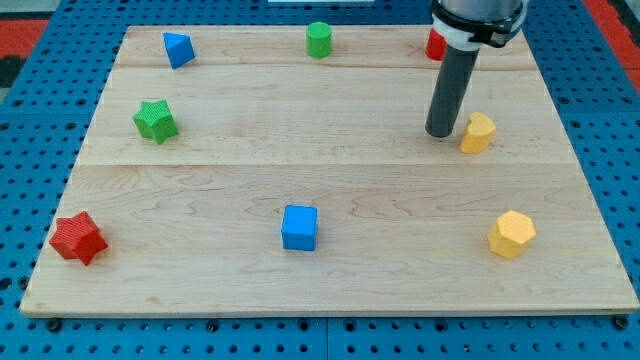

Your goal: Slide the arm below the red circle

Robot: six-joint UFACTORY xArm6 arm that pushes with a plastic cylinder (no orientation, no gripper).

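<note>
Resting on the wooden board, my tip stands in the upper right part of the view, just beside the upper yellow block on that block's left; whether the two touch is too close to call. Being a bare rod, it has nothing to open or close and holds nothing.

The red circle sits at the board's top edge, partly hidden behind the rod's collar, so only its left and lower side shows and its round shape cannot be confirmed here. It lies almost straight toward the view's top from my tip, with bare wood between them.

That makes the tip already on the lower side of the red block, nearly in line with it. I judge that any remaining move is a short slide toward the view's top, stopping short of contact and keeping clear of the yellow neighbour.

Elsewhere lie a green cylinder, blue block, green star, red star, blue cube and lower yellow block.
</note>
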